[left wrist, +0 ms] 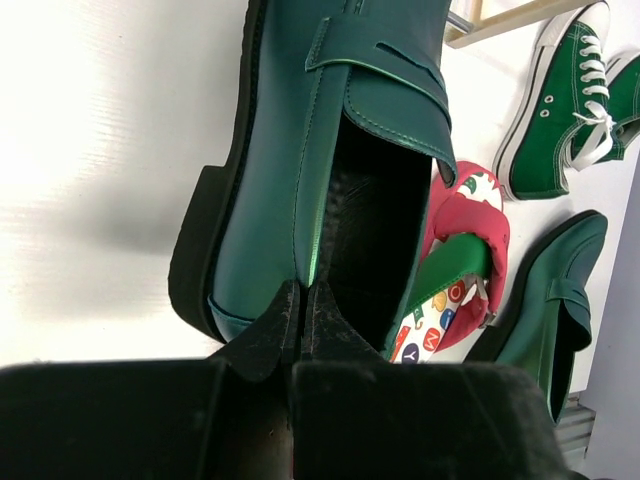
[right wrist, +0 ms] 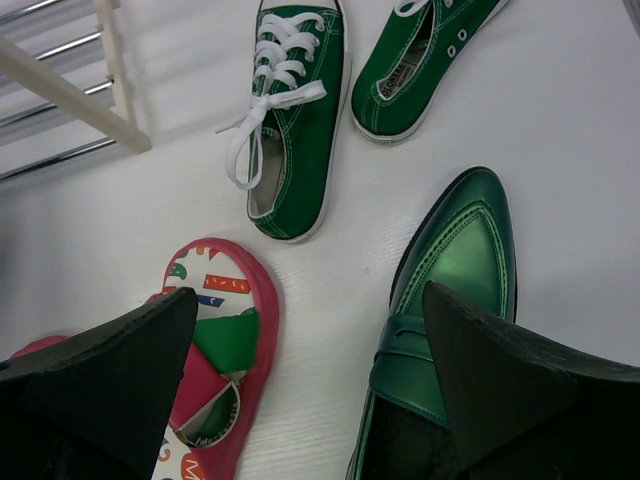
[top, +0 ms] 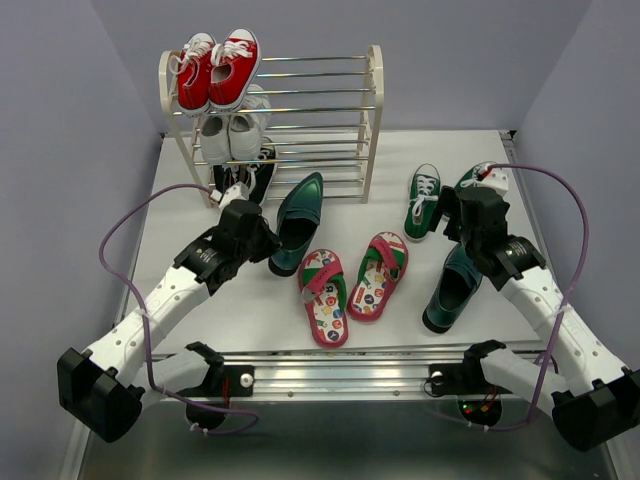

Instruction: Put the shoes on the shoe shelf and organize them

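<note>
The shoe shelf [top: 373,118] stands at the upper centre of the overhead view, on the far part of the white bench [top: 250,310]. It carries red sneakers [top: 218,70] on the top tier, white sneakers [top: 232,132] on the middle one and black sneakers [top: 245,178] at the bottom (all 3 pairs sit against the left side frame). Just below the shelf, left of centre, 1 teal slip-on [top: 300,212] lies with its toe towards the rack. The left gripper [left wrist: 301,300] is clenched on its heel: in the left wrist view the 2 fingers [left wrist: 262,340] pinch the back rim, 1 outside the shoe and 1 inside. The heel end of the sole is off the bench. The red flip-flops [top: 325,300] lie side by side at the centre of the overhead view. The second teal slip-on [top: 450,290] lies at the lower right. The right gripper [right wrist: 310,300] hangs over it, released and holding nothing, its jaws spread wide above the gap between 1 flip-flop and the slip-on's toe. The green sneakers [right wrist: 295,130] lie at the top of the right wrist view, near the shelf's right foot and a little apart from each other.
</note>
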`<state>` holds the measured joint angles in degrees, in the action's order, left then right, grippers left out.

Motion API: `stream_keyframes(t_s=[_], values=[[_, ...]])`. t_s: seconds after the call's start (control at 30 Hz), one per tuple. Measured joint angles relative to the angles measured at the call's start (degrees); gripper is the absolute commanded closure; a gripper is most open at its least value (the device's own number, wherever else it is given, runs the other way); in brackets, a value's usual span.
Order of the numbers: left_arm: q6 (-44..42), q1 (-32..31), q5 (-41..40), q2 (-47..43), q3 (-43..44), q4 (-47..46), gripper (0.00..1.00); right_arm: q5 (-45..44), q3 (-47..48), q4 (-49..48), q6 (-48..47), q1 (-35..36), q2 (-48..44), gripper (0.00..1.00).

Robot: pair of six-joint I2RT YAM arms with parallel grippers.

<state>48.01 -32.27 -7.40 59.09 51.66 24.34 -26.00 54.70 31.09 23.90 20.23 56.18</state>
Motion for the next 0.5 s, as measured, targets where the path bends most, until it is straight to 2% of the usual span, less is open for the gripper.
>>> stream_keyframes(t_s=[0.17, 0.5], values=[[0.3, 0.0, -0.2, 0.1, -0.1, -0.4, 1.00, 0.0, 0.0, 0.0, -0.1, 0.0, -0.3, 0.00], [2.5, 0.0, -3.4, 0.9, -3.0, -7.8, 1.00, -0.1, 0.0, 0.0, -0.1, 0.0, -0.4, 0.00]])
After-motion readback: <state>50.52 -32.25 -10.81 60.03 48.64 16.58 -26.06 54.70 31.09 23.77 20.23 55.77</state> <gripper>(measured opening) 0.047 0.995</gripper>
